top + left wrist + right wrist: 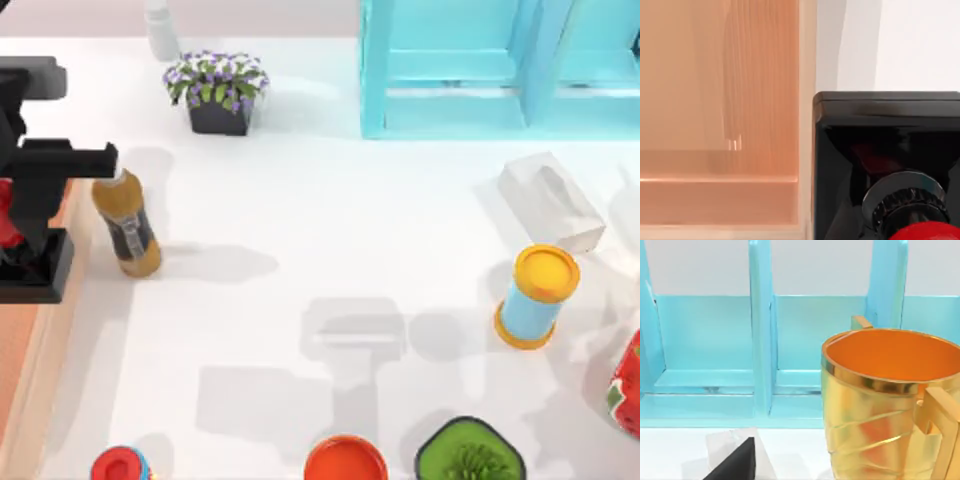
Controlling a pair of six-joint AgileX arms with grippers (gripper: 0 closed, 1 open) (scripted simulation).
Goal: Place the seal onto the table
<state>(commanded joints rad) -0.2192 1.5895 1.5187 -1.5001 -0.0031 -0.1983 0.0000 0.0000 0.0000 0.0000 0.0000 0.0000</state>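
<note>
Table [330, 230] carries a blue shelf [500, 65] at the back, a tissue box [553, 202], a yellow-lidded can [537, 297], a flower pot [218, 92] and a bottle [127, 222] just right of the tray [30, 370] at the left edge. Left gripper [15, 215] hangs over the tray rim, clamped on the seal [8, 228]; the left wrist view shows its black base [885, 150] straddling rim and table. Right wrist view adds a gold mug [890, 405] close up, before the shelf [760, 340]; right gripper's opening can't be told.
</note>
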